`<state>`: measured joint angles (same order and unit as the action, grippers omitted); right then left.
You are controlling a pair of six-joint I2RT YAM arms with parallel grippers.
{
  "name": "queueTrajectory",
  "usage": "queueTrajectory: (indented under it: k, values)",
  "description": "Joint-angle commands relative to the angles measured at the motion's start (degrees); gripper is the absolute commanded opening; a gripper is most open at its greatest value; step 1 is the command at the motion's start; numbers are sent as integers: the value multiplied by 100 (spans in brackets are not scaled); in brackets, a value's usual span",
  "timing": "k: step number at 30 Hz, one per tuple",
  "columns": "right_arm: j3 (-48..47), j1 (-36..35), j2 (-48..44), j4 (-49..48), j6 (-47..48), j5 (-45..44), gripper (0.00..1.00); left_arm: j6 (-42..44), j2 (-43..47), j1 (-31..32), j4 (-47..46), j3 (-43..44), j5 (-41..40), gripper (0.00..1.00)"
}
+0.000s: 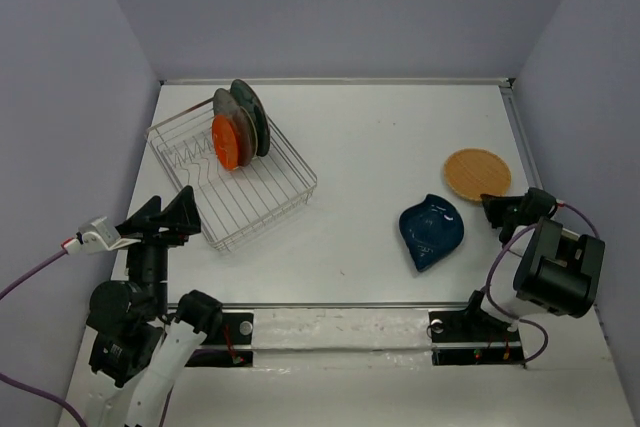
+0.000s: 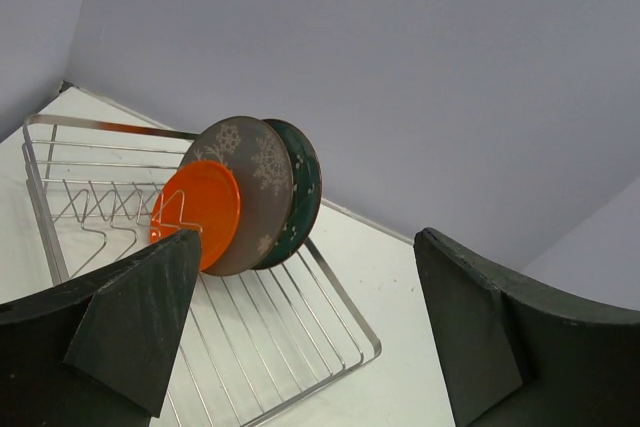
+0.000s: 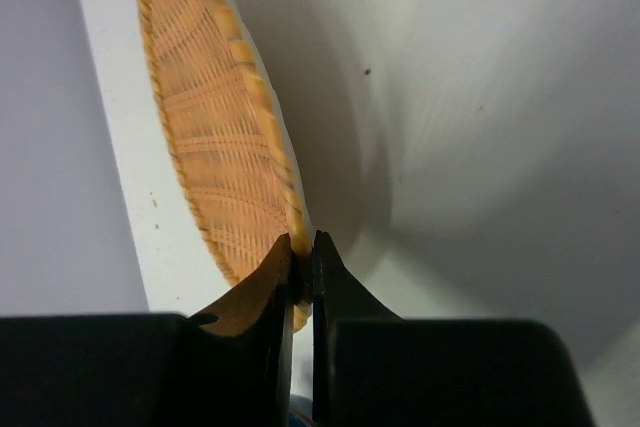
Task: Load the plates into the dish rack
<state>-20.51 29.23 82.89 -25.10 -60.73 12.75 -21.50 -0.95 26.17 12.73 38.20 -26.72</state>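
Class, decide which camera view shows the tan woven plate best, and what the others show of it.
The right wrist view: the tan woven plate fills it close up, weave clear, the right gripper shut on its rim. The top external view shows the plate whole but small. The left wrist view lacks it.

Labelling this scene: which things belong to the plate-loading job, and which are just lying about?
Job: silver wire dish rack; round orange plate, grey plate with white print and dark teal plate standing in it; tan woven plate, pinched by the right fingers; dark blue leaf-shaped plate.
Lying about: purple cable by the left arm.
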Motion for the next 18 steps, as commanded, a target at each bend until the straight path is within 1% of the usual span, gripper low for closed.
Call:
queueTrajectory:
  k: [1, 2, 3, 4, 5, 6, 7, 8, 9, 10, 11, 12, 13, 14, 15, 16, 17, 18]
  values:
    - [328, -23, -542, -30, 130, -61, 7, 93, 69, 11, -218, -23, -61, 99]
    - [329, -23, -781, 14, 175, -97, 7, 93, 60, 11, -227, -23, -53, 99]
    - [303, -23, -1036, 258, 245, -132, 7, 93, 43, 19, -236, -23, -53, 99]
    - [250, -23, -1604, 434, 376, -202, 7, 93, 34, 19, -236, -31, -35, 99]
    - [145, -23, -1923, 767, 447, -281, 7, 93, 16, 19, -253, -31, -35, 99]
    - [66, -23, -2265, 770, 535, -282, 7, 93, 16, 19, -254, -31, -35, 99]
    - [-39, -75, -2608, 1144, 736, -421, 7, 93, -1, 11, -254, -31, -35, 99]
    - [-180, -258, -3247, 1339, 816, -510, 7, 93, -19, 11, -254, -23, -35, 99]
    - [-520, -391, -3523, 1689, 1026, -676, 7, 93, -45, -7, -262, -31, -26, 99]
    - [-724, -566, -3778, 1832, 1132, -773, 7, 93, -54, -7, -262, -31, -18, 99]
    - [-944, -1055, -4111, 1947, 1238, -887, 7, 93, -72, -24, -271, -31, -9, 99]
    - [-1181, -1373, -4201, 2061, 1361, -1037, 7, 93, -89, -33, -271, -31, -17, 99]
    - [-1679, -1733, -4237, 2227, 1580, -1412, 7, 93, -133, -51, -289, -31, -9, 99]
    - [-1919, -2120, -4237, 2273, 1686, -1625, 7, 84, -160, -86, -297, -31, -17, 99]
    - [-2148, -2924, -4116, 2290, 1792, -1827, 7, 93, -195, -121, -324, -31, -26, 99]
    - [-2376, -3341, -4001, 2273, 1888, -1986, 7, 93, -265, -165, -333, -31, -61, 99]
    - [-2813, -3772, -3852, 2256, 2116, -2405, 7, 128, -309, -235, -359, -31, -131, 99]
    - [-3061, -4707, -3468, 2238, 2448, -3027, 7, 137, -405, -270, -377, -23, -201, 99]
